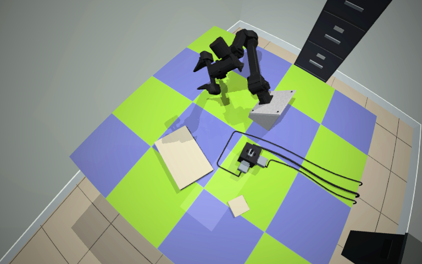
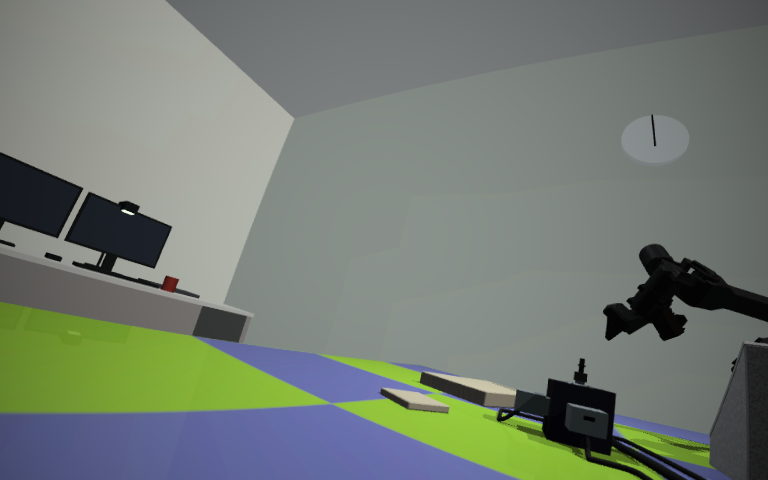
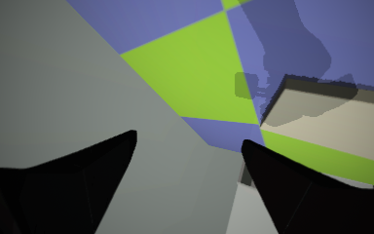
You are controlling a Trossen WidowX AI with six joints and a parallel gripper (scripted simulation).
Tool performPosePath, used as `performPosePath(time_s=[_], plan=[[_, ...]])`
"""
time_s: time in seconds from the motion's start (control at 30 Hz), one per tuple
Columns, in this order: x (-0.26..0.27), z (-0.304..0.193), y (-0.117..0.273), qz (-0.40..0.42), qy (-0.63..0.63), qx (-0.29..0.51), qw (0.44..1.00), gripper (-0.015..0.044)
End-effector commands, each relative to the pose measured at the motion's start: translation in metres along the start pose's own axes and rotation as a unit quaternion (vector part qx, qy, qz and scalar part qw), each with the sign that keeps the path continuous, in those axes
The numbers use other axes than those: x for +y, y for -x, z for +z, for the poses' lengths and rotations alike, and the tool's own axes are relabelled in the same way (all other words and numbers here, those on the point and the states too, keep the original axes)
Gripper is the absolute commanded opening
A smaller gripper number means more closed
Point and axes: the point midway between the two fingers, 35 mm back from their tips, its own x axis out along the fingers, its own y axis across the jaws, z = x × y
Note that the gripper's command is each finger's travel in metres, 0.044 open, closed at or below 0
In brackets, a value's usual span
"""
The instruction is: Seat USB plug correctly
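The black power cube (image 1: 242,157) (image 2: 557,410) stands on the checkered table. The USB plug (image 1: 251,152) (image 2: 581,371) stands upright in its top socket, with a narrow black stem pointing up. Part of the plug shows above the cube; its exact depth and which way round it is cannot be told. My gripper (image 1: 196,80) (image 2: 637,338) (image 3: 191,140) is open and empty. It hangs above the table, well away from the cube, on the arm's side of the large cream slab. The wrist view shows neither the cube nor the plug.
Grey plugs (image 1: 243,166) (image 1: 262,161) sit in two cube sides, with black cables running to the table edge. A large cream slab (image 1: 184,158) (image 2: 467,386) (image 3: 326,109) and a small cream tile (image 1: 238,205) (image 2: 414,400) lie nearby. The arm stands on a grey wedge (image 1: 264,120) (image 2: 741,413).
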Motion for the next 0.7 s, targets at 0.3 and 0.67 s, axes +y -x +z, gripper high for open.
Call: performPosePath(time_s=[0.3, 0.67], plan=[[-0.106, -0.060, 0.025, -0.148, 0.284, 0.087, 0.943, 0.0440], [-0.241, -0.050, 0.080, -0.310, 0.590, 0.110, 0.737, 0.0440]])
